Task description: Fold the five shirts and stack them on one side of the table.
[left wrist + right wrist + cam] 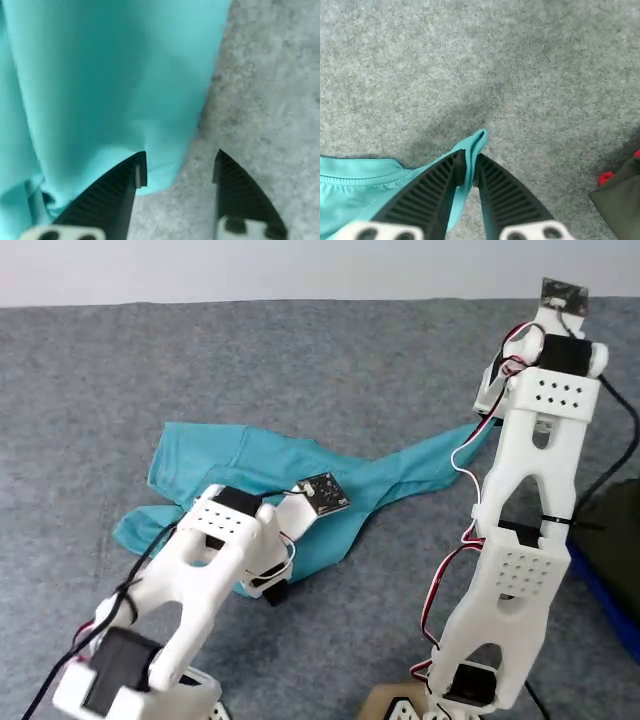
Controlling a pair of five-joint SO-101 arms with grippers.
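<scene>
**High view:** We see one teal jersey shirt (260,475) sprawled on the grey felt-covered surface (330,360). It is bunched near the left arm (200,560) and drawn out in a long tongue toward the right arm (530,500), whose wrist stands over the tongue's far tip. We judge the job far from done: this shirt shows no tidy fold and lies mid-surface, not to one side. A dark bundle with a blue edge (615,540) is cut off at the right border. We cannot tell whether it is finished shirts or something else, so we cannot count what is already stacked. The left arm's white wrist covers the cloth directly beneath it.

**Left wrist view:** The left claw (181,155) stands wide and holds nothing. One jaw is over the teal cloth and the other over bare surface, with the shirt's edge running between them. We find its height above the fabric hard to read.

**Right wrist view:** The right claw (471,156) is pinched narrow on a corner of the shirt, and a small peak of teal pokes out past its tips. A stitched hem trails away beside it. The dark bundle reappears at the frame's edge with a red scrap (605,176) against it, both too cropped for us to identify.
</scene>
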